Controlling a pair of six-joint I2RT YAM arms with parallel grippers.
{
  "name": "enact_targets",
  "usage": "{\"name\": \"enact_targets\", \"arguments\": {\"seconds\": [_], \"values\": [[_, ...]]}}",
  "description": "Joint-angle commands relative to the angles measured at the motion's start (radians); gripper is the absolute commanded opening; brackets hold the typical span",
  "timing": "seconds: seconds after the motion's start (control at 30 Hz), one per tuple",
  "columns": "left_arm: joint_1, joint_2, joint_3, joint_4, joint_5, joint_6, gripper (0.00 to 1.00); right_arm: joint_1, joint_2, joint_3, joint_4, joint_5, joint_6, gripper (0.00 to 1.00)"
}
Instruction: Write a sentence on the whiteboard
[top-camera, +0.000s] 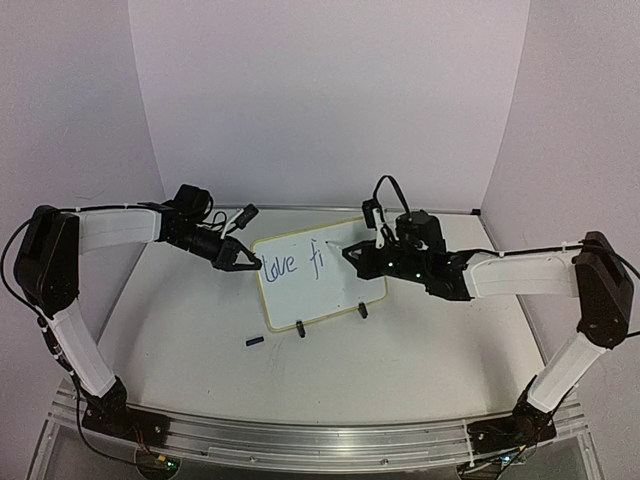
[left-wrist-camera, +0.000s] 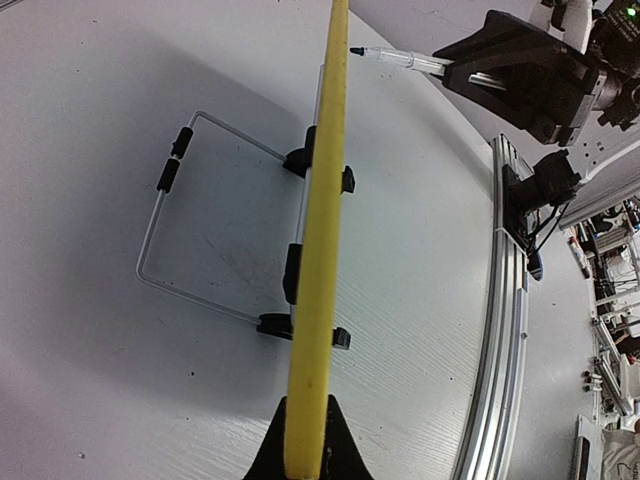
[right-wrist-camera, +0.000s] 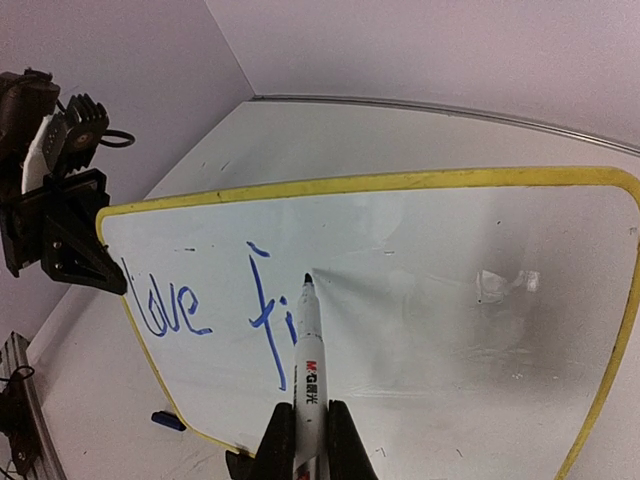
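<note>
The whiteboard (top-camera: 318, 280) stands tilted on two black clip feet mid-table, with a yellow rim. Blue writing (top-camera: 296, 264) on it reads "love fi"; the right wrist view shows the writing (right-wrist-camera: 215, 305) too. My left gripper (top-camera: 252, 263) is shut on the board's left edge; in the left wrist view the yellow rim (left-wrist-camera: 318, 250) runs edge-on between my fingers. My right gripper (top-camera: 360, 256) is shut on a white marker (right-wrist-camera: 308, 365), its tip at the board face just right of the "i".
A small dark blue marker cap (top-camera: 254, 342) lies on the table in front of the board's left corner. A wire stand (left-wrist-camera: 180, 230) props the board from behind. The aluminium rail (top-camera: 300, 440) runs along the near edge.
</note>
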Motion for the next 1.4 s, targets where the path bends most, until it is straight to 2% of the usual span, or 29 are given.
{"name": "enact_targets", "arguments": {"seconds": [0.0,0.43,1.0,1.37], "values": [[-0.007,0.022,0.031,-0.01,-0.055,0.048,0.0,-0.003,0.02,0.053,0.016,0.008,-0.018,0.0],[-0.008,0.02,0.031,-0.012,-0.057,0.052,0.0,-0.005,0.044,0.063,0.017,0.006,-0.022,0.0],[-0.008,0.014,0.031,-0.014,-0.06,0.053,0.0,-0.003,-0.006,-0.123,0.051,-0.027,0.07,0.0],[-0.008,0.013,0.032,-0.014,-0.063,0.053,0.0,-0.003,-0.096,-0.03,0.007,0.034,-0.002,0.0]]}}
